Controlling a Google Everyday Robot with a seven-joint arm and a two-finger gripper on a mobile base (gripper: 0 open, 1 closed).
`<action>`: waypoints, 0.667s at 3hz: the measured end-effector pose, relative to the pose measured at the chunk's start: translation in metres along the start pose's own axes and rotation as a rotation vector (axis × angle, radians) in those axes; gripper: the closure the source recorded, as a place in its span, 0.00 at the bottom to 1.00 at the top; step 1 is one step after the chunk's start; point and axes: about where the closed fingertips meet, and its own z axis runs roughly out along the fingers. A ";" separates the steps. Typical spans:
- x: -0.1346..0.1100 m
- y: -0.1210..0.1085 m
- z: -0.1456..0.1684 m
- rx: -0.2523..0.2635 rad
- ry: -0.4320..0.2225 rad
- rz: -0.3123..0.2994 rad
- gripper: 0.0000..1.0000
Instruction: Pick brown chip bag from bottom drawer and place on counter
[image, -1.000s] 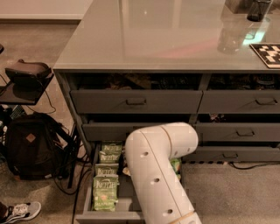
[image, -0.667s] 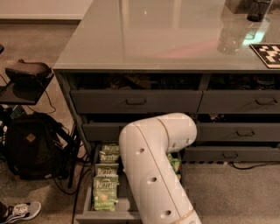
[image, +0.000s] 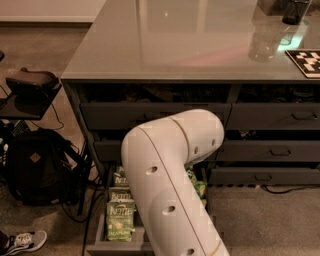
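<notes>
Camera view: white arm (image: 170, 165) bends elbow-up over the bottom drawer (image: 112, 247) at 6 o'clock; the gripper is hidden behind it, so I cannot tell its state.

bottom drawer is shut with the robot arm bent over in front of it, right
Not quite: the bottom drawer is pulled open, with pale green Kettle bags lying inside, as the camera view shows. The arm does bend in front of it, and it hides the gripper, which is out of sight behind it.

Glossy grey-green surface (image: 175, 45). White arm (image: 170, 165); tool hidden behind it. Left of arm: pale green lettered bags (image: 120, 220) in grey bottom drawer (image: 116, 248). Upper right of arm: black-and-white checker marker (image: 306, 61).
</notes>
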 end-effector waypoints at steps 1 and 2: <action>0.001 -0.025 -0.048 0.000 -0.006 0.020 1.00; -0.003 -0.062 -0.091 -0.024 -0.074 0.083 1.00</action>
